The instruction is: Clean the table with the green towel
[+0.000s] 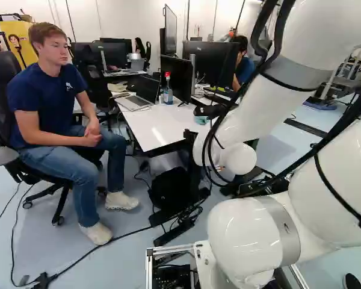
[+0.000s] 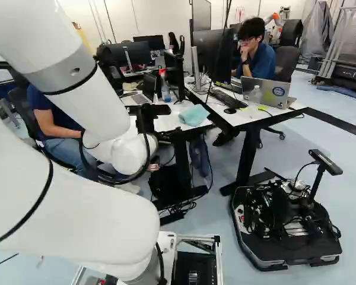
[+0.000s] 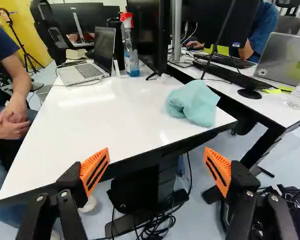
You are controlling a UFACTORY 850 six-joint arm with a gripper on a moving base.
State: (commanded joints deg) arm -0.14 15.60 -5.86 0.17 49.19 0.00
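In the right base view my gripper [image 2: 165, 130] is mostly hidden behind the white wrist. The wrist view shows the gripper [image 3: 156, 171] open, its orange pads wide apart and nothing between them. Ahead of it and below stands the white table [image 3: 105, 120], whose near edge lies just beyond the fingertips. The green towel [image 3: 194, 102] lies crumpled on the tabletop near that edge, ahead of the finger on the side of the neighbouring desk and apart from it. The right base view also shows the towel [image 2: 194, 115].
A laptop [image 3: 92, 67], a spray bottle [image 3: 130, 50] and a monitor [image 3: 149, 35] stand farther back on the table. A person sits close beside it. The adjoining desk [image 2: 249, 116] holds a keyboard and a laptop. Another mobile base [image 2: 285, 225] stands on the floor at the right.
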